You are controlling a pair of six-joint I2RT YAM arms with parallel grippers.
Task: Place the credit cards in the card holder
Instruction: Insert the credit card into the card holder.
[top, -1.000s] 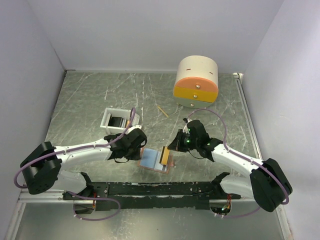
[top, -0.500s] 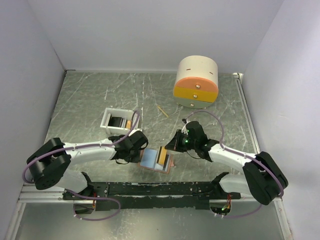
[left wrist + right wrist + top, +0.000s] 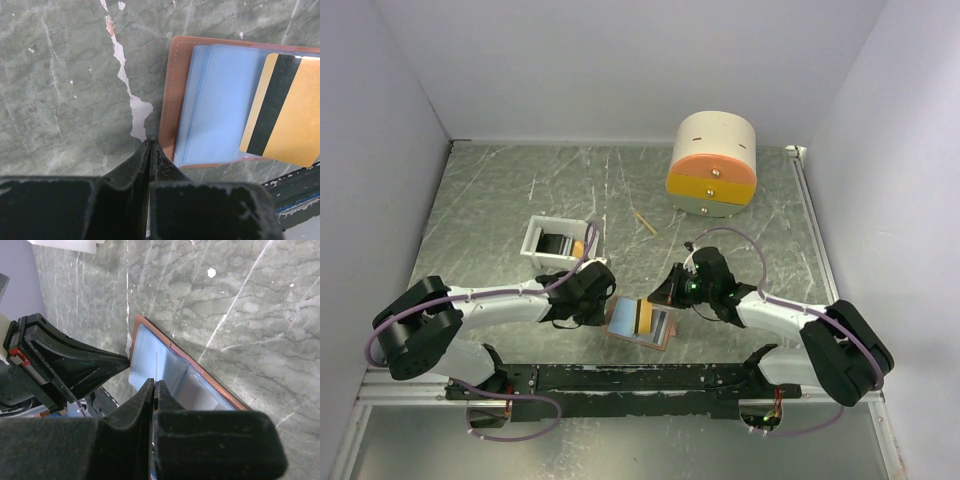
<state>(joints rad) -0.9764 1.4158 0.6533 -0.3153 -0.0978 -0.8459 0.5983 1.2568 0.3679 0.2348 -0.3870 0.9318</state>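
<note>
The gold card [image 3: 642,318] stood almost upright in the right gripper [image 3: 670,293] one second ago, and it is still held there on edge, over the open card holder [image 3: 623,321]. The holder itself has slid a little toward the right arm. I judge this card to be nearly placed. The left gripper [image 3: 603,303] is at the holder's left edge. A dark card [image 3: 556,243] waits in the white tray [image 3: 533,235], well apart on the bench [image 3: 500,190]. The wooden stick [image 3: 645,222] and the round drawer box [image 3: 712,160] are farther back and block nothing.

In the left wrist view, the left gripper [image 3: 150,145] has its jaws pressed together, with the tips touching the holder's salmon rim [image 3: 172,90]. The gold card [image 3: 295,115] covers part of the blue face. Whether it sits inside a pocket, I cannot tell.

In the right wrist view, the right gripper [image 3: 154,384] is also closed, with its tips over the blue face. It pinches the card.
</note>
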